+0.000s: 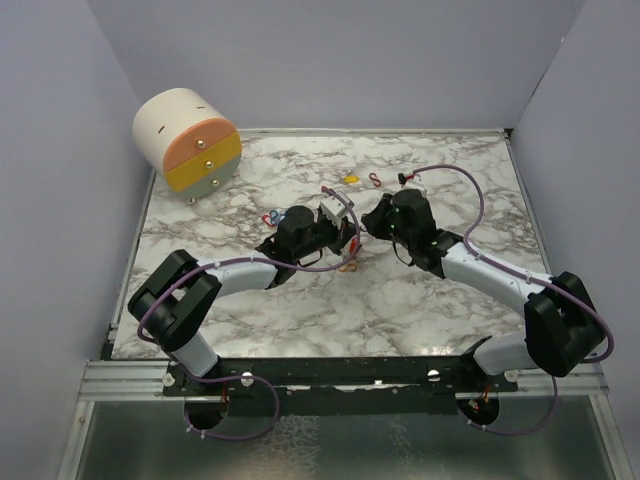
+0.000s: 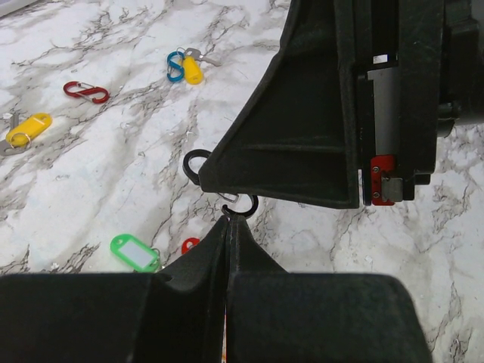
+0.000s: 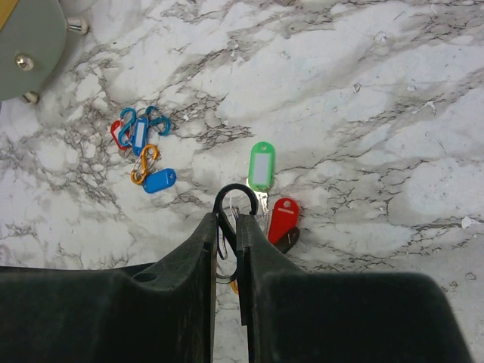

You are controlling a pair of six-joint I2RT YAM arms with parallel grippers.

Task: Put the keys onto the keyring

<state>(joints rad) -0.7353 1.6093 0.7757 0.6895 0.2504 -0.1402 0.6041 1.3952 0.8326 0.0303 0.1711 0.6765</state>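
Observation:
My right gripper (image 3: 227, 219) is shut on a black S-shaped keyring clip (image 3: 234, 193), whose top loop sticks out past the fingertips. On the marble just beyond it lie a green key (image 3: 261, 165), a red key (image 3: 283, 218) and a dark key (image 3: 287, 240). My left gripper (image 2: 229, 218) is shut, with its tips touching the lower hook of the same black clip (image 2: 195, 162) under the right gripper's body. I cannot tell whether anything thin is pinched there. In the top view the two grippers (image 1: 345, 240) (image 1: 368, 225) meet at the table's middle.
A cylindrical drawer unit (image 1: 188, 140) stands at the back left. Blue keys (image 3: 159, 181) and an orange clip (image 3: 144, 163) lie in a cluster to the left. A yellow key on a blue clip (image 2: 191, 69), a red clip (image 2: 85, 91) and another yellow key (image 2: 29, 127) lie farther off.

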